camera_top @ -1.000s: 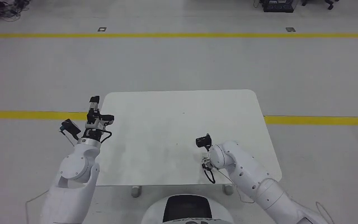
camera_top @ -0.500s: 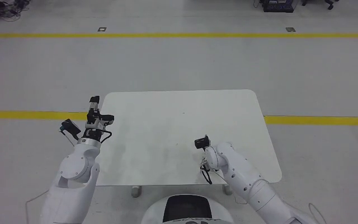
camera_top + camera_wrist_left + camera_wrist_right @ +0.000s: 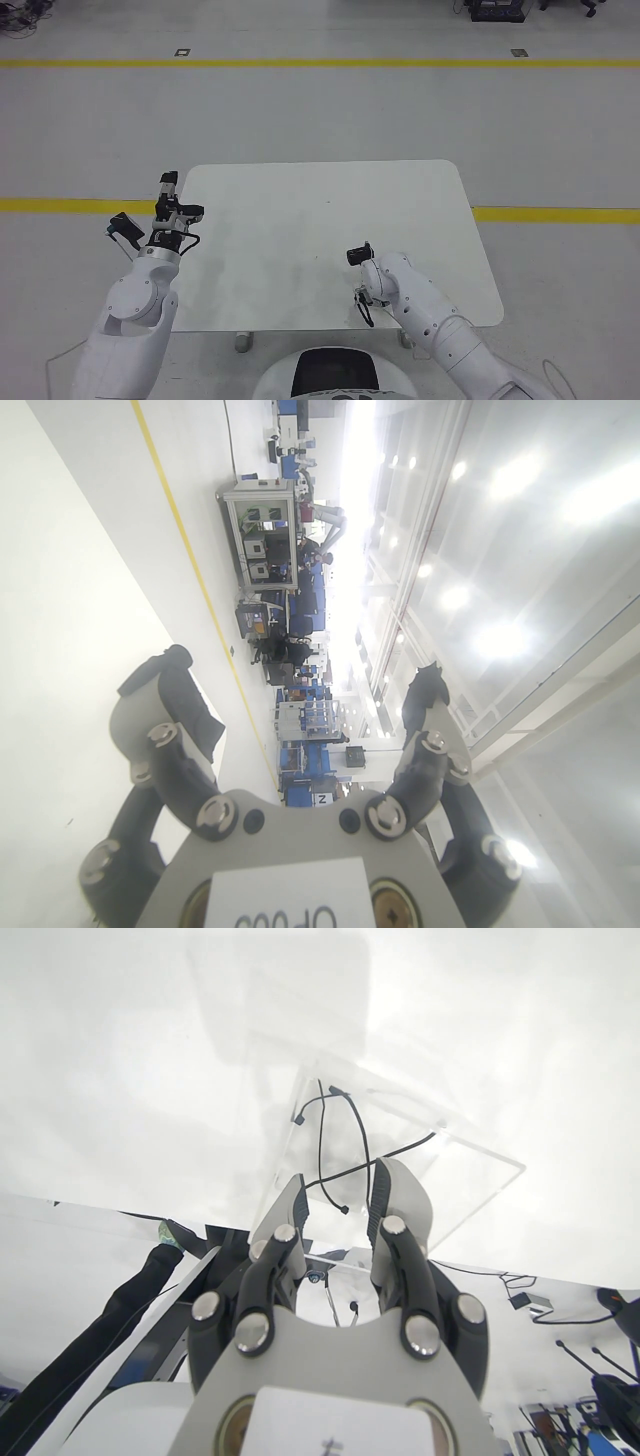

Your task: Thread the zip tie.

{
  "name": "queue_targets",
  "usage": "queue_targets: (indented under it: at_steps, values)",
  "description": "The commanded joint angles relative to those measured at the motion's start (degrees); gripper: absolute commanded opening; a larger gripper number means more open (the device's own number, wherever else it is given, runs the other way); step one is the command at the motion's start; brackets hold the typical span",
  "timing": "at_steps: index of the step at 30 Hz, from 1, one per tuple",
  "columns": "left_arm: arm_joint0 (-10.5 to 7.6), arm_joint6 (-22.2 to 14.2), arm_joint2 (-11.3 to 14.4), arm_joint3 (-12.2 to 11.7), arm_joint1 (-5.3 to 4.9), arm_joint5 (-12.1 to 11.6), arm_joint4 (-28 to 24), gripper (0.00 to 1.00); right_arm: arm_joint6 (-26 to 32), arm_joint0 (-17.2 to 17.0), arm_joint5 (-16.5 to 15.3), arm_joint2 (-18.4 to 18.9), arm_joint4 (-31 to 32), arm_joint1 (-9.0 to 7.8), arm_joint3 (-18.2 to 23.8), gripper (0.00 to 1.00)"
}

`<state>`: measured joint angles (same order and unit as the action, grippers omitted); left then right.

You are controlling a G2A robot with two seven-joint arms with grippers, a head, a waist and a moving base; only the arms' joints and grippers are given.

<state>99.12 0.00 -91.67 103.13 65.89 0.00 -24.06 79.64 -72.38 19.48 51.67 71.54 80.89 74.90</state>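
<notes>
Right wrist view: poised over the ties, nothing pinched yet.

Noted right gripper (image 3: 340, 1173) spread, straddling the crossing of loose black zip ties (image 3: 320, 1138) inside a clear tray (image 3: 465, 1178) at the near edge of the desk (image 3: 320, 200); probably lined up that way to lift one strand clear of the tangle. Noted left gripper (image 3: 300, 665) likewise spread and empty, stationed at the desk's left edge, pointing away from the tray, presumably out of the way until a second end needs holding. Threading judged not begun.
</notes>
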Motion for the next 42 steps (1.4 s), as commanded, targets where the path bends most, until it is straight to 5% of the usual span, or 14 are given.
queue_targets:
  at_steps: [1, 13, 32, 36, 42]
  values:
    - [0.0, 0.0, 0.0, 0.0, 0.0, 0.0, 0.0, 1.0, 0.0, 0.2, 0.0, 0.2, 0.2, 0.32, -0.6, 0.25]
    - [0.0, 0.0, 0.0, 0.0, 0.0, 0.0, 0.0, 1.0, 0.0, -0.2, 0.0, 2.5, 2.5, 1.85, -1.8, 0.06]
    - [0.0, 0.0, 0.0, 0.0, 0.0, 0.0, 0.0, 1.0, 0.0, -1.3, 0.0, 4.3, 5.0, 3.08, -2.4, 0.15]
    - [0.0, 0.0, 0.0, 0.0, 0.0, 0.0, 0.0, 1.0, 0.0, -1.0, 0.0, 4.6, 4.9, 3.32, -2.8, 0.0]
    - [0.0, 0.0, 0.0, 0.0, 0.0, 0.0, 0.0, 1.0, 0.0, -1.4, 0.0, 5.7, 5.7, 3.23, -1.4, 0.0]
